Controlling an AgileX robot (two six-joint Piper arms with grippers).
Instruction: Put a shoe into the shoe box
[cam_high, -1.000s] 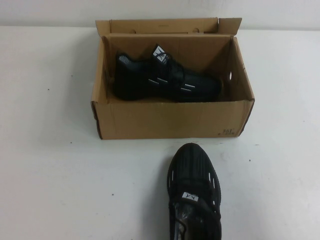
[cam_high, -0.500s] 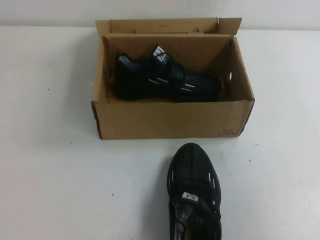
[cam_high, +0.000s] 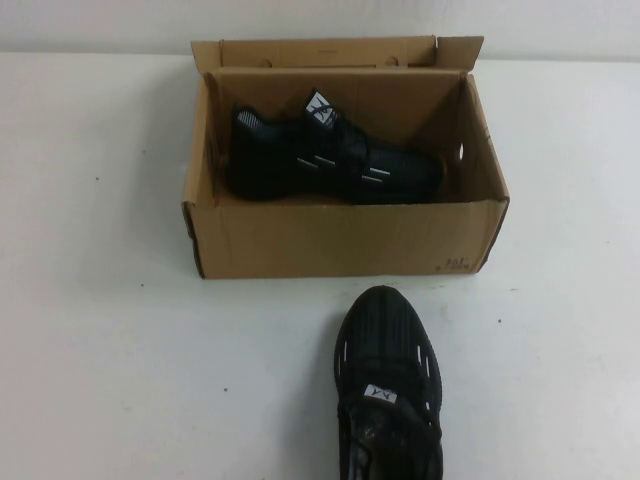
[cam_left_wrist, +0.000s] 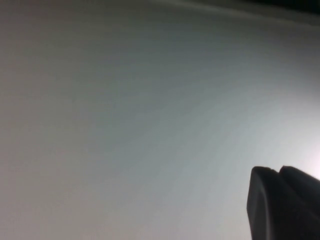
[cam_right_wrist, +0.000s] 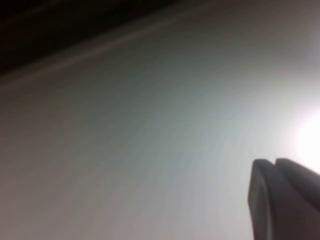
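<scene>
- The left gripper (cam_left_wrist: 275, 172) shows only in its own wrist view, as dark fingers pressed together with nothing between them, pointing up against a blurred pale wall or ceiling.
- The right gripper (cam_right_wrist: 274, 164) looks the same in its wrist view: fingers closed on each other, holding nothing, pointing up against a pale blur of wall or ceiling.
- Neither arm appears in the high view, so both sit well back from the box and the shoes; their exact pose cannot be told.
- The shoe box (cam_high: 340, 240) stands open in the far middle of the table, its lid flap folded up behind the back wall, small black print at the near right lower corner.
- One black shoe (cam_high: 335, 158) lies inside the box, lengthwise along the back, toe toward the robot's right, its white tongue tag facing up.
- A second shoe (cam_high: 388, 385) rests on the table just in front of the box, toward its right end, toe pointing at the box, not touching it; its heel is cut off by the near edge of the view.
</scene>
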